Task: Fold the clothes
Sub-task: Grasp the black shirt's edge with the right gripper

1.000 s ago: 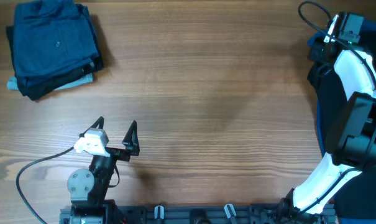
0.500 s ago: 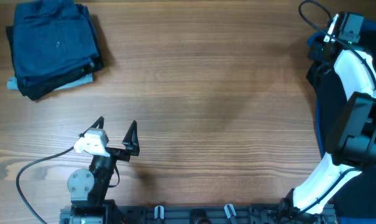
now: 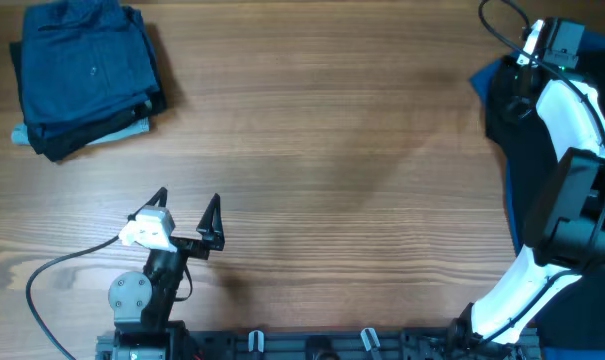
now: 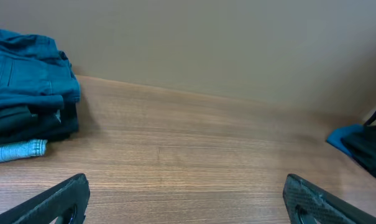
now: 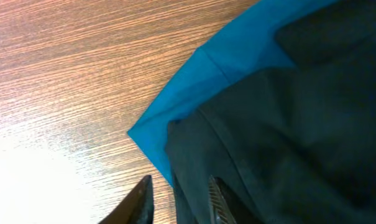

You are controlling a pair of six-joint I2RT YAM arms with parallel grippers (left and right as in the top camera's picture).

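Observation:
A black T-shirt [image 3: 504, 120] lies over a bright blue one [image 3: 479, 80] at the table's right edge. In the right wrist view the black cloth [image 5: 287, 137] covers the blue one [image 5: 237, 56], whose corner sticks out onto the wood. My right gripper [image 5: 178, 199] has its fingers partly open at the edge of the black shirt; overhead it is at the pile's left side [image 3: 512, 88]. My left gripper [image 3: 187, 205] is open and empty near the front left, fingers wide apart in the left wrist view [image 4: 188, 199]. The shirt's white mark is not visible.
A stack of folded dark blue clothes [image 3: 82, 75] sits at the back left corner and shows in the left wrist view [image 4: 26, 106]. The right-hand pile shows there too [image 4: 355, 140]. A cable [image 3: 52, 275] loops by the left arm's base.
The black and blue cloth at the right edge has shifted left onto the table with my right gripper. The left arm has not moved.

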